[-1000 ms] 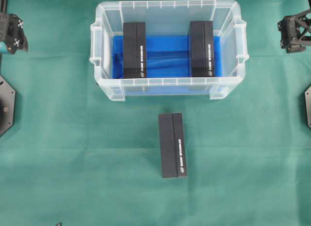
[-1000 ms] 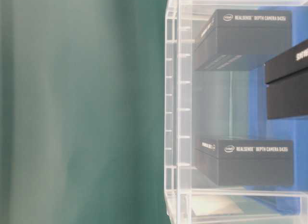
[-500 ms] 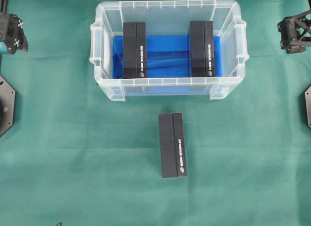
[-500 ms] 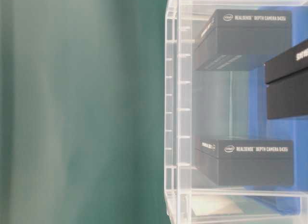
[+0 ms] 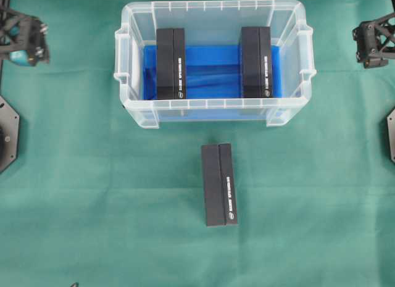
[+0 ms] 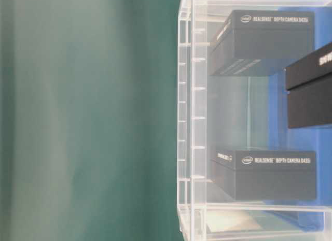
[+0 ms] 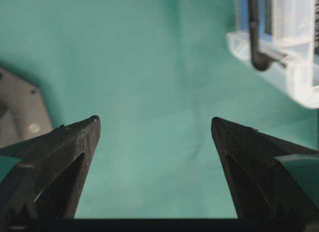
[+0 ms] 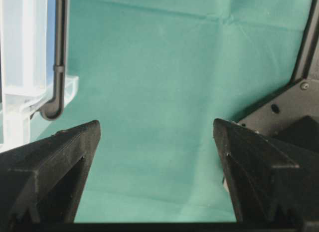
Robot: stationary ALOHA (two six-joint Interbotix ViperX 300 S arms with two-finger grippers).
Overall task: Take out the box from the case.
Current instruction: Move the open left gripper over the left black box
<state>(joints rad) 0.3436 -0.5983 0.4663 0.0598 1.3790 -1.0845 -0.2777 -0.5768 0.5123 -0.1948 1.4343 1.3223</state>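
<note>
2 boxes point(image 5: 171, 63) in case point(image 5: 213, 104), 1 outside point(image 5: 219, 184); both pincers point(image 7: 155, 123) point(image 8: 156, 123) gape empty.

Left pincer point(image 7: 155, 124) and right pincer point(image 8: 156, 127) agape, empty

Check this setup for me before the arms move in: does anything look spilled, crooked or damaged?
Nothing stands out. Two black boxes stand parallel inside the clear case, and a third box lies square on the green cloth in front.

Two black rectangular cardboard boxes, one point(image 5: 170, 63) left, one point(image 5: 256, 62) right, inside clear plastic case point(image 5: 213, 103); third black box point(image 5: 219, 184) on green-clothed worktop point(image 5: 99, 194) before it.
</note>
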